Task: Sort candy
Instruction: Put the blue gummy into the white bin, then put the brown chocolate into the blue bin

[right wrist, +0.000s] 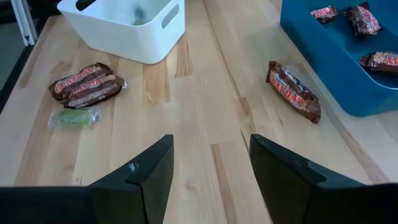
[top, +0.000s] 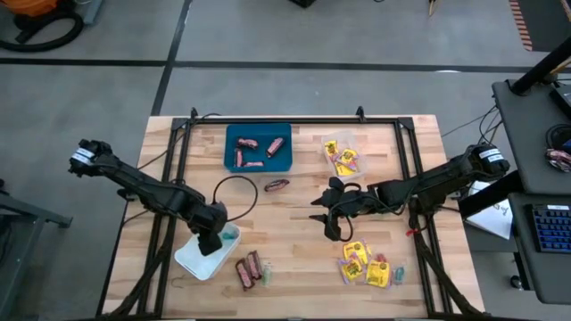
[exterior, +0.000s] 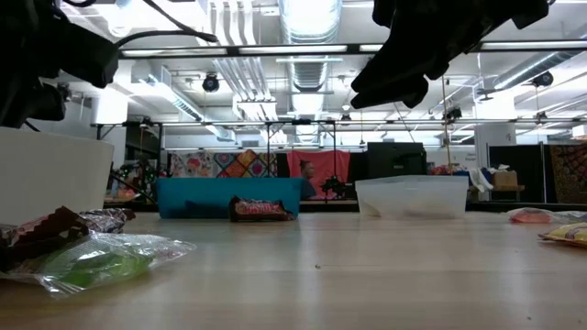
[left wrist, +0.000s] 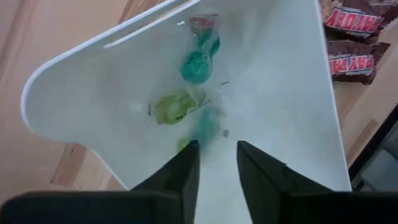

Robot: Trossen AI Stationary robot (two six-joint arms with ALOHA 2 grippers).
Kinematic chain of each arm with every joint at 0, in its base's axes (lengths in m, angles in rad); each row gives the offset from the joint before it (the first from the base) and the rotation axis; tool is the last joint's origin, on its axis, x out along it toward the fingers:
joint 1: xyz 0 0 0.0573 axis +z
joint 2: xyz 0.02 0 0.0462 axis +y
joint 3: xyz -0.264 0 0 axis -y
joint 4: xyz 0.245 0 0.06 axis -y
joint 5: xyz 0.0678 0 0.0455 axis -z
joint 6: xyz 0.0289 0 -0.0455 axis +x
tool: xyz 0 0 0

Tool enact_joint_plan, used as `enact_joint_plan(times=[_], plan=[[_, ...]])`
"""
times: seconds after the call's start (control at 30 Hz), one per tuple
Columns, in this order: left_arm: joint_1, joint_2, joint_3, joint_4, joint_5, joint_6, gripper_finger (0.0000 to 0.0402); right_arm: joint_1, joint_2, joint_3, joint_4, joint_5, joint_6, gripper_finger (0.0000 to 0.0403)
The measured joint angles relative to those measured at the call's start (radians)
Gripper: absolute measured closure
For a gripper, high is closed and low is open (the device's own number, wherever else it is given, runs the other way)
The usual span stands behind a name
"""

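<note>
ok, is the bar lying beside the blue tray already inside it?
No: in the right wrist view the bar lies on bare wood, outside the wall of the blue tray.

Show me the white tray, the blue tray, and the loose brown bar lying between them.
white tray (top: 189,259), high view, bare floor.
blue tray (top: 230,134), high view, corner of rim.
loose brown bar (top: 277,185), high view, wrapper's middle.
</note>
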Motion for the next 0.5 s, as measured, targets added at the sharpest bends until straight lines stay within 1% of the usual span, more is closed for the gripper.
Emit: enact_joint_plan(times=[0.13,0.2,0.27,0.37,0.43,0.5], plan=[[0.000,0.000,0.000,-0.023,0.002,-0.008,0.0270,0.000,0.000,0.000,-0.001,0.000,0.001,0.0202],[0.000,0.000,0.000,-0.024,0.022,-0.010,0.0258,0.000,0.000,0.000,-0.001,0.000,0.000,0.0202],[0.001,0.000,0.002,-0.027,0.049,-0.010,0.0249,0.000,0.000,0.000,-0.002,0.000,0.000,0.0202],[0.001,0.000,0.034,-0.027,0.049,0.003,0.0243,0.000,0.000,0.000,-0.002,0.000,0.000,0.0202],[0.001,0.000,0.068,-0.029,0.018,0.030,0.0242,0.000,0.000,0.000,-0.002,0.000,0.000,0.0202],[0.001,0.000,0.114,-0.028,-0.045,0.075,0.0242,0.000,0.000,0.000,-0.002,0.000,0.000,0.0202]])
